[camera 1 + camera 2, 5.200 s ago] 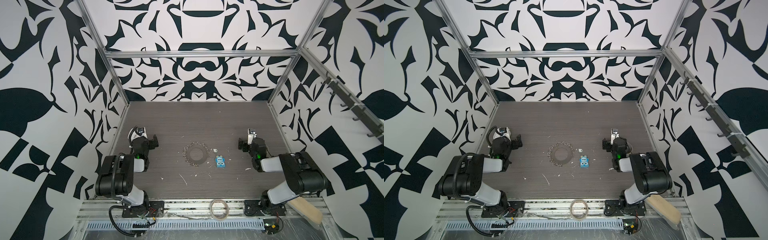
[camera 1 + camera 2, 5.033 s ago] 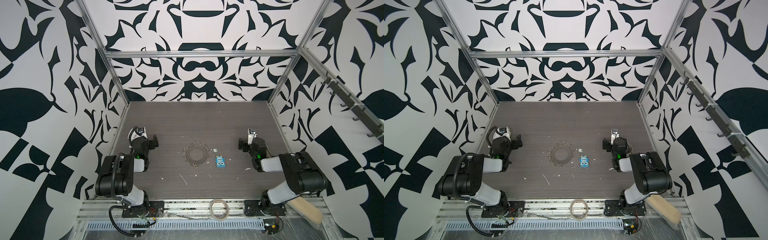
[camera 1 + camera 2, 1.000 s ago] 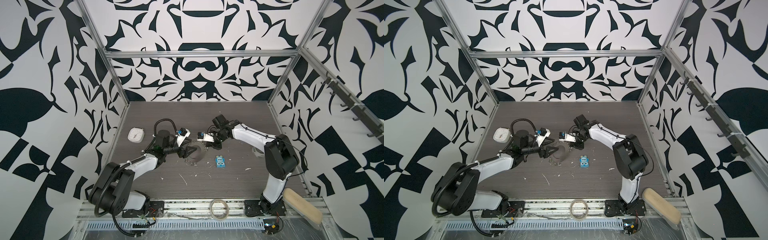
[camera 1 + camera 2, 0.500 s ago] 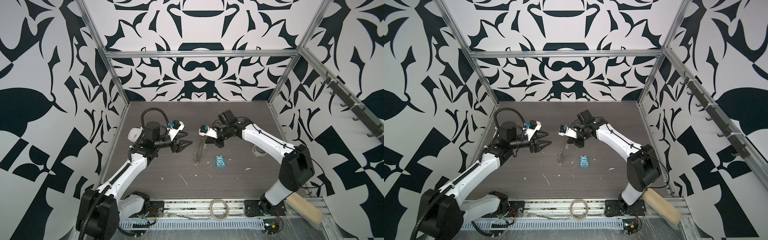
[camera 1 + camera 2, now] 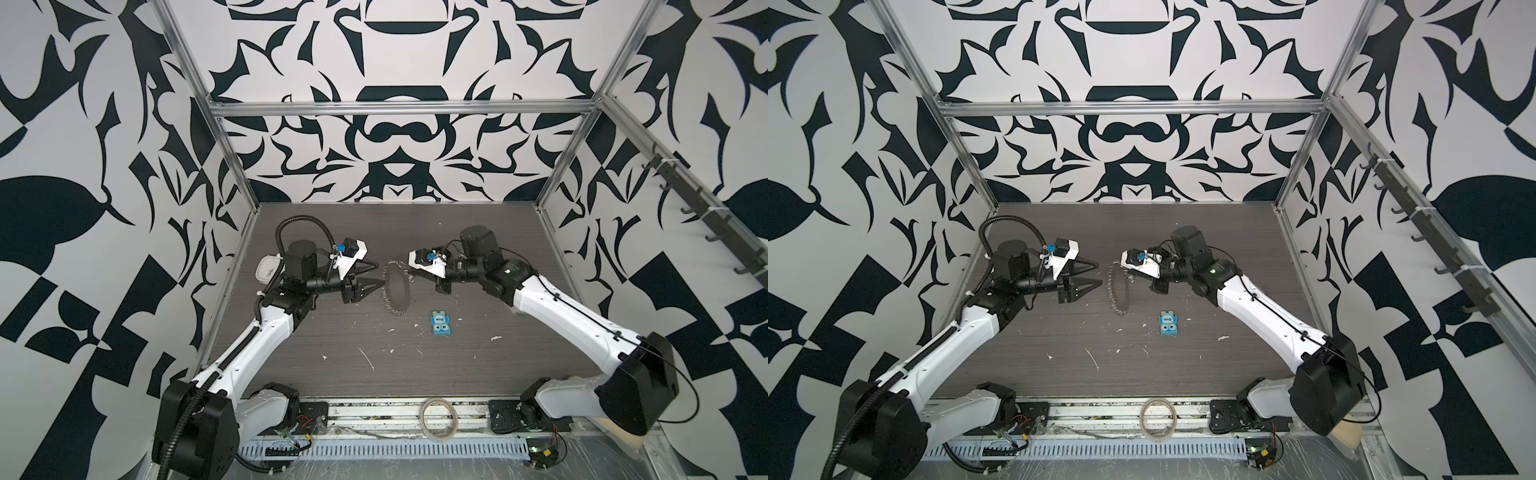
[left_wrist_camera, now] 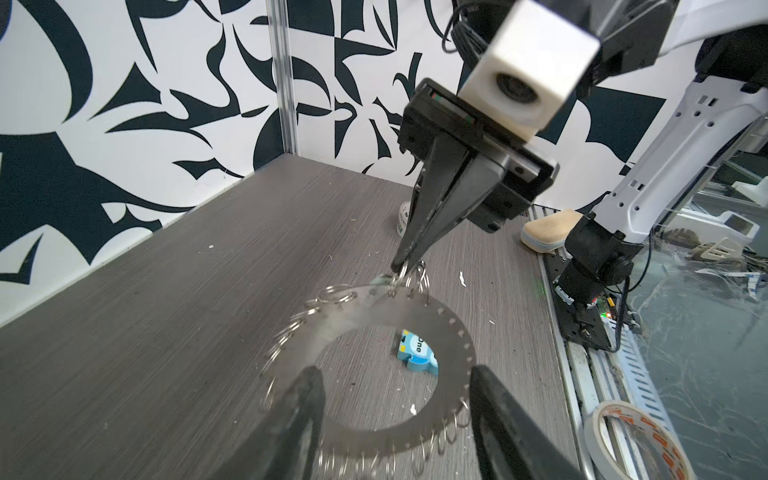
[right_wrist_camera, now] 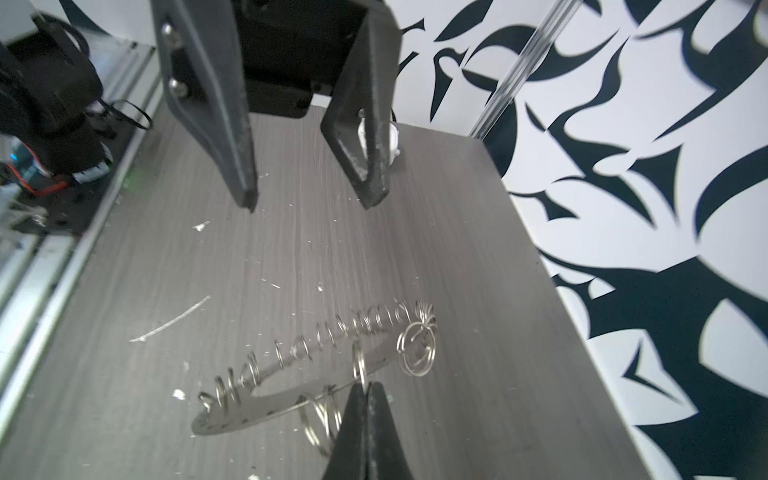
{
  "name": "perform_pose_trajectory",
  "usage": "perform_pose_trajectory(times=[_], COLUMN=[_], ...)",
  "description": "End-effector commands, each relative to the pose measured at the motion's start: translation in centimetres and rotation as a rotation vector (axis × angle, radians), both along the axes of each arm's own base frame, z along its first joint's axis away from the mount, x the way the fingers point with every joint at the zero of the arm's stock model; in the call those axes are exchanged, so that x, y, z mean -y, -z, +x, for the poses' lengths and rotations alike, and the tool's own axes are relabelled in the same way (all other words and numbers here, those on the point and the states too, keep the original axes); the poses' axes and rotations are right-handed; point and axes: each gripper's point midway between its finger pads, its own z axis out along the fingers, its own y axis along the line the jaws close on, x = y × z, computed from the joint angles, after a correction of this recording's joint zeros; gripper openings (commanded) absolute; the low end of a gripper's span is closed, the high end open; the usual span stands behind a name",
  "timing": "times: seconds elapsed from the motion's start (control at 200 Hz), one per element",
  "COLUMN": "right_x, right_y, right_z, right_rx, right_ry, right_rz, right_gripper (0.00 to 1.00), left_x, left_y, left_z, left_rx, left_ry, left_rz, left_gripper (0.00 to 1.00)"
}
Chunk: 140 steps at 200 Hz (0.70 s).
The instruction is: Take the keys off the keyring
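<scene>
We find the keyring (image 5: 388, 296) hanging between the two arms over the middle of the grey table (image 5: 478, 374). It is nearly edge-on in both top views, so there it reads only as a narrow dark oval fringed with wire, and we cannot tell whether its lowest rim touches the wood. The right gripper (image 6: 400, 266) has its jaws pressed together on one of the wire split rings at the disc's upper rim. The right wrist view shows the same pinch, though it cuts the fingers off at the frame edge. Tucked against those tips is a pale greenish sliver, the key tag (image 6: 379, 281), mostly hidden behind ring wire and too small to make out its shape. The left gripper (image 5: 381, 274) stands partly open and empty, its tips just beside the disc's face without touching. In the left wrist view its fingers (image 6: 299, 415) are blurred and cropped. Through the disc's hole we glimpse the blue packet (image 6: 417, 353), half covered by the rim. A tape roll (image 5: 439, 417) lies on the front rail, and a white rounded object (image 5: 266, 270) sits partly behind the left arm.
</scene>
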Motion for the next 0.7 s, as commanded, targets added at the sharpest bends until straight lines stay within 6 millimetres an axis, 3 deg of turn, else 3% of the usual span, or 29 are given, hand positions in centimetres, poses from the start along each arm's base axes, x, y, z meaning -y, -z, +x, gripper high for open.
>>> perform_pose_trajectory(times=[0.0,0.315,0.695], right_x=[-0.8,-2.0,-2.7], right_y=[-4.5,-6.6,-7.8], right_z=[1.3,-0.1,-1.9], right_rx=[0.293,0.566,0.467], right_ry=[-0.004,-0.053,-0.112], right_rz=[0.112,0.176,0.288], right_gripper=[0.0,0.0,0.0], left_x=[0.3,0.4,0.4], left_y=[-1.6,-1.5,-1.2], left_z=[-0.2,-1.1,-0.3], left_rx=[0.127,0.347,0.456], left_ry=[0.06,0.13,0.112], left_rz=[-0.007,0.02,0.038], left_gripper=[0.59,0.48,0.37])
